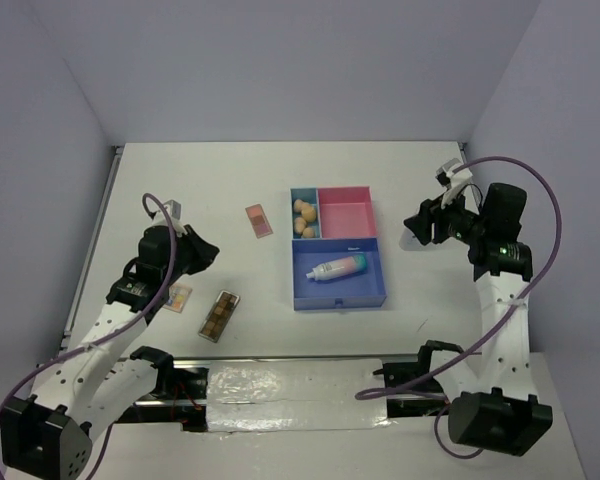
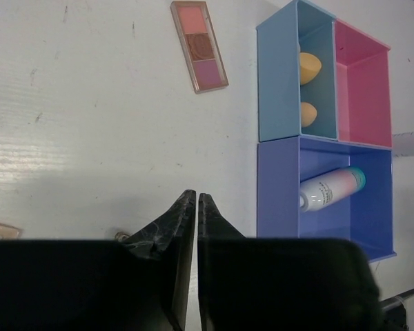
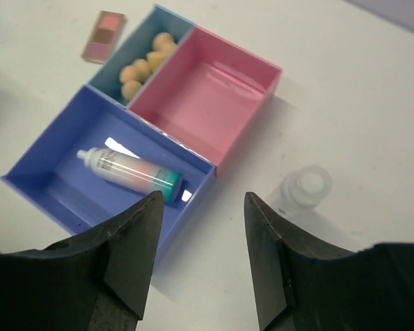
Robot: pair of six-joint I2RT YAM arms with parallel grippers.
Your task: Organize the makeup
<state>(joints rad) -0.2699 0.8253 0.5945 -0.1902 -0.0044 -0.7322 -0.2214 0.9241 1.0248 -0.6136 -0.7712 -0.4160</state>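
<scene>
The left end effector (image 2: 196, 198) is seen closed and empty, the right end effector (image 3: 203, 198) spread apart. The bottle (image 1: 340, 267) is laid in the tray's (image 1: 340, 299) blue compartment, the pink palette (image 1: 259, 221) on the bench (image 1: 200, 180).

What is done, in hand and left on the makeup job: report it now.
Done: the beige egg-shaped sponges sit in the tray's light-blue compartment, and the white-teal-pink gradient bottle lies in its large blue compartment. In hand: nothing; the left gripper is shut and empty, the right gripper open and empty. Left: the pink eyeshadow palette, the brown palette and the multicolour palette lie on the table.
</scene>
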